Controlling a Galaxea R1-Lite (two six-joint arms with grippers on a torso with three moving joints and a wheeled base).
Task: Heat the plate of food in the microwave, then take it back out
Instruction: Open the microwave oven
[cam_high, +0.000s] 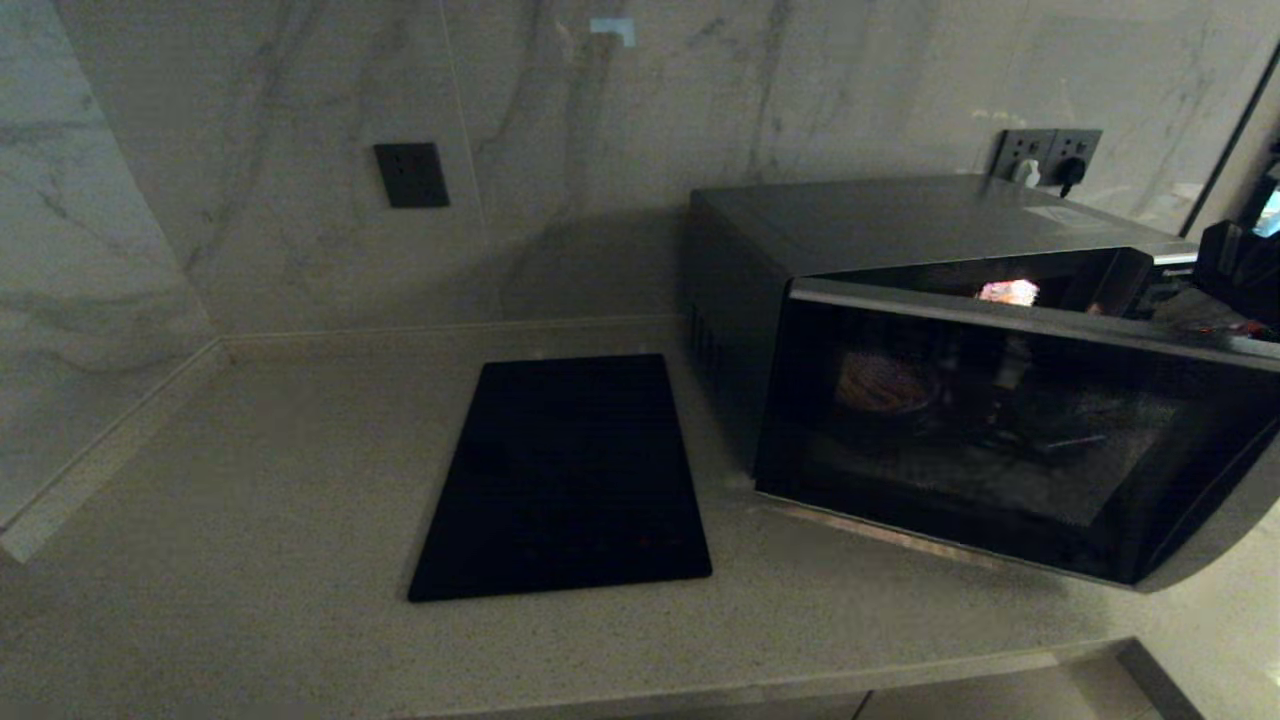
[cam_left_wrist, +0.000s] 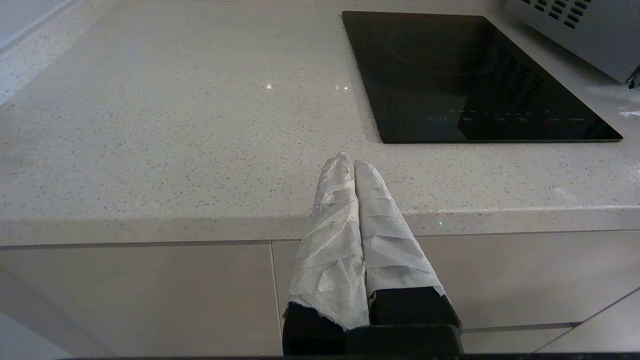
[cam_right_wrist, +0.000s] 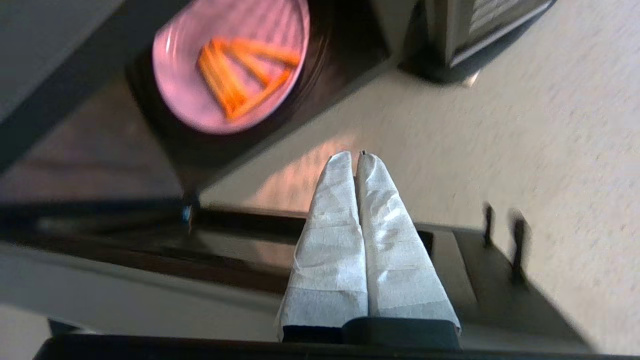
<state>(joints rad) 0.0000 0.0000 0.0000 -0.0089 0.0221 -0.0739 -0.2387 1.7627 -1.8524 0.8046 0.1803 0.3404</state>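
Right wrist view shows the right hand (cam_right_wrist: 356, 155) pressed together above the ajar door of the microwave (cam_high: 1000, 400) — it should swing the door wide before reaching for the plate of food (cam_right_wrist: 231, 62)

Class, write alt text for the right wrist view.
The right gripper, shut, hangs above the open microwave door. Beyond it, a purple plate with orange food sticks sits inside the microwave, on a pale counter.

A boxy dark grey-silver microwave (cam_high: 960, 370) stands on the right of the desk, its black glass door swung partly open. Inside sits a small round lavender plate of food (cam_right_wrist: 231, 62), carrying thin orange sticks that lie crossed in a rough triangle.
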